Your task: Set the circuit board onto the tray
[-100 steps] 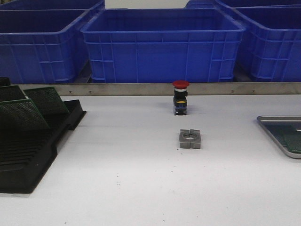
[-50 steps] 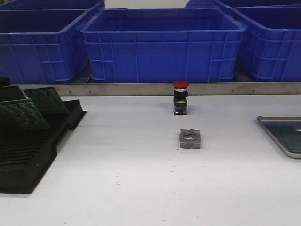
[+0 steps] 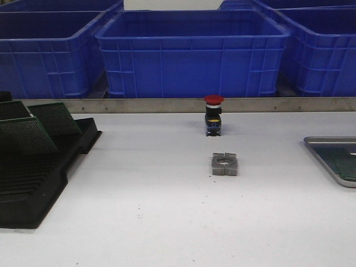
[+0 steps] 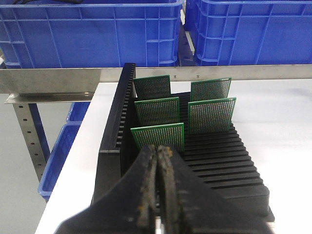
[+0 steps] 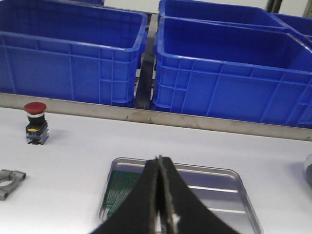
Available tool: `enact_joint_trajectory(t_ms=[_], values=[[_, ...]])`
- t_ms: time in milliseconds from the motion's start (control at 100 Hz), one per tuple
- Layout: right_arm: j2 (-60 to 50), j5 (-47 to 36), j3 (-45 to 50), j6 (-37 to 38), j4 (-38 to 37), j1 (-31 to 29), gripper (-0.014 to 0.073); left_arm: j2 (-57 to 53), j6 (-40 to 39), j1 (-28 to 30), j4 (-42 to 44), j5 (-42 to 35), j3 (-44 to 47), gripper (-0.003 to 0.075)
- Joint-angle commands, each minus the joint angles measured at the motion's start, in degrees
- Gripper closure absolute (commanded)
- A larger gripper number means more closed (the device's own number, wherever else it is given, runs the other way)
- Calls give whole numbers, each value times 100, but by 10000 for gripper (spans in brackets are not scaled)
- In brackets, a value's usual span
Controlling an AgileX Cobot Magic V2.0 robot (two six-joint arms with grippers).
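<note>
Well, nothing on the table differs from half a second back or a full second back: the front view matches those frames item for item. The red-capped push button (image 3: 213, 115) stands in the same spot near the far edge, the split metal collar (image 3: 224, 164) lies just in front of it as before, and the black slotted rack (image 3: 39, 167) at the left holds its green boards as it did.

The left gripper (image 4: 157, 165) has its jaws pressed together with nothing between them. Just beyond its tips stands the nearest green circuit board (image 4: 157, 138), upright in a slot of the rack, not touched. Four more boards stand in the slots further out from the jaws.

The right gripper (image 5: 159, 183) also shows its jaws closed flat against each other, empty. Directly beyond and below its tips lies the tray (image 5: 222, 171), silver-grey with a raised rim. One perforated green board (image 5: 122, 187) lies flat in the tray, at the side of the jaws nearer the push button. In the front view the tray's corner sits at the right margin, with a sliver of that board inside it. Neither arm enters the front view. Blue bins (image 3: 192, 53) line the back behind the metal rail.
</note>
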Motion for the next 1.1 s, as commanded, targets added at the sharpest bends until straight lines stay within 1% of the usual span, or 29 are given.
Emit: enact_joint_trajectory(t_ms=[0, 50, 100, 120, 140, 230, 1090], values=[[-164, -853, 116, 1225, -1039, 16, 657, -191, -51, 12, 4, -395, 164, 737], [-408, -940, 377, 1614, -1259, 16, 657, -191, -51, 12, 4, -395, 164, 737], [-627, -1006, 599, 1784, -1260, 16, 657, -191, -51, 12, 4, -395, 164, 737], [-673, -872, 596, 1812, -1260, 16, 657, -191, -51, 12, 4, -395, 164, 737], [-626, -633, 571, 1811, -1321, 23, 657, -191, -51, 12, 4, -407, 164, 737], [-630, -481, 579, 1804, -1394, 23, 657, -191, -51, 12, 4, -407, 164, 737], [-630, -480, 579, 1799, -1429, 23, 657, -191, -51, 12, 4, -407, 164, 737]])
